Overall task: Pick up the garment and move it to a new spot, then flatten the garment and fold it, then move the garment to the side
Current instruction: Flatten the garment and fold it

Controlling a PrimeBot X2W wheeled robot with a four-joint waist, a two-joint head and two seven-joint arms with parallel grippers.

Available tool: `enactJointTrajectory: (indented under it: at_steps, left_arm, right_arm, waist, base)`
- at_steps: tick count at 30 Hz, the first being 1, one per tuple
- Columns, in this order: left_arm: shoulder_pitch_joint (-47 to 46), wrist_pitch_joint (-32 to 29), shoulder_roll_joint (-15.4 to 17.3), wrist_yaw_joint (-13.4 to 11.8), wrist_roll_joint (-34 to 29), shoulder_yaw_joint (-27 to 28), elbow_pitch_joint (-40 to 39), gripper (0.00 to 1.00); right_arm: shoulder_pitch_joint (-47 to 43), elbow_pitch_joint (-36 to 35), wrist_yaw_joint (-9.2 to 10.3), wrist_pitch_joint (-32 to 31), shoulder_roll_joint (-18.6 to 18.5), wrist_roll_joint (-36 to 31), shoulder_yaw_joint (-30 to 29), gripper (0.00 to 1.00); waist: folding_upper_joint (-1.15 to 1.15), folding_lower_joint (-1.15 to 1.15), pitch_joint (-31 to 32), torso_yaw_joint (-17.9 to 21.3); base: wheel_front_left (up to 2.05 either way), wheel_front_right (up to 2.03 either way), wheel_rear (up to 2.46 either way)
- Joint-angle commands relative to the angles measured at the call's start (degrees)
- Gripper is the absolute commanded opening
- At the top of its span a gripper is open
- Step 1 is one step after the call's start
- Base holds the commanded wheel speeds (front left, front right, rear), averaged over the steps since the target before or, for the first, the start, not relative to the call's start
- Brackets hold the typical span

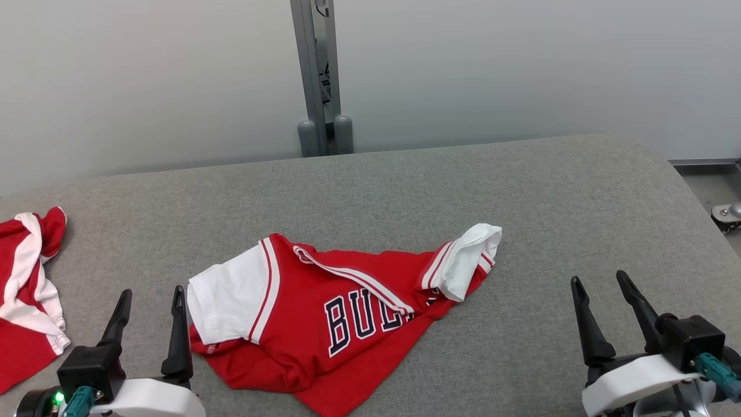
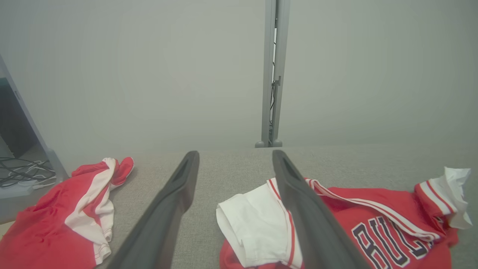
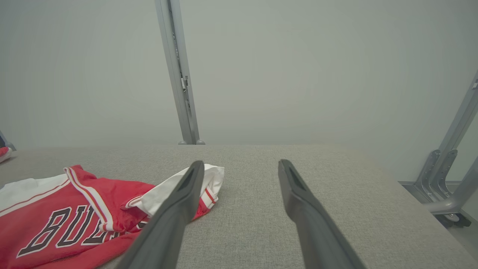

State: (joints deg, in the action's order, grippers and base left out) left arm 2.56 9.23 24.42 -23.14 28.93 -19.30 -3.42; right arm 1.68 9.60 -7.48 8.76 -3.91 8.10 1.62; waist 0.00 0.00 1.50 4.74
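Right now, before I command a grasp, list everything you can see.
jersey: one, red with white sleeves, crumpled mid-table
second garment: one, red and white, bunched at table's left edge
table: one, grey fabric top, under both garments
post: one, grey metal, behind table's far edge
stand base: one, grey metal, floor right of table
cables: a few, dark and white, low at far left
left gripper: one, dark fingers, open, beside jersey's sleeve
right gripper: one, dark fingers, open, right of jersey, apart
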Motion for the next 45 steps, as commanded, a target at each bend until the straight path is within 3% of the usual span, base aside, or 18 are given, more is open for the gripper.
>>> enactJointTrajectory:
  at_steps: [1,20,27,36,45]
  left_arm:
    - [0.39,-0.15,0.43,-0.27,0.39,0.17,-0.32,1.00]
    - [0.03,-1.00,0.24,-1.30,0.81,-0.22,-0.79,1.00]
    - [-1.21,-1.18,0.31,-1.13,0.43,-0.53,-0.75,1.00]
    - [-5.89,-1.56,-0.96,0.58,-0.78,-3.28,0.04,1.00]
    - [-10.23,-0.41,-2.82,2.75,-0.86,-5.20,2.50,1.00]
  right_arm:
    - [-0.73,-0.44,-0.03,-0.12,-0.12,0.14,-0.21,1.00]
    - [-0.37,-0.42,-0.03,-0.21,0.33,-0.27,0.07,1.00]
    - [2.10,2.01,-0.03,-1.82,-1.21,-0.49,5.62,1.00]
    - [10.27,13.75,-0.02,-3.11,-3.16,1.45,15.72,1.00]
    - [21.34,31.04,-0.02,0.17,-1.80,-0.17,19.89,1.00]
  waist:
    - [0.00,0.00,-0.15,0.07]
    - [0.00,0.00,-0.33,0.05]
    - [0.00,0.00,-0.98,-0.65]
    - [0.00,0.00,-3.47,-5.09]
    - [0.00,0.00,-6.23,-8.38]
  base:
    - [0.00,0.00,0.00]
    - [0.00,0.00,0.00]
    - [0.00,0.00,0.00]
    - [0.00,0.00,0.00]
    - [0.00,0.00,0.00]
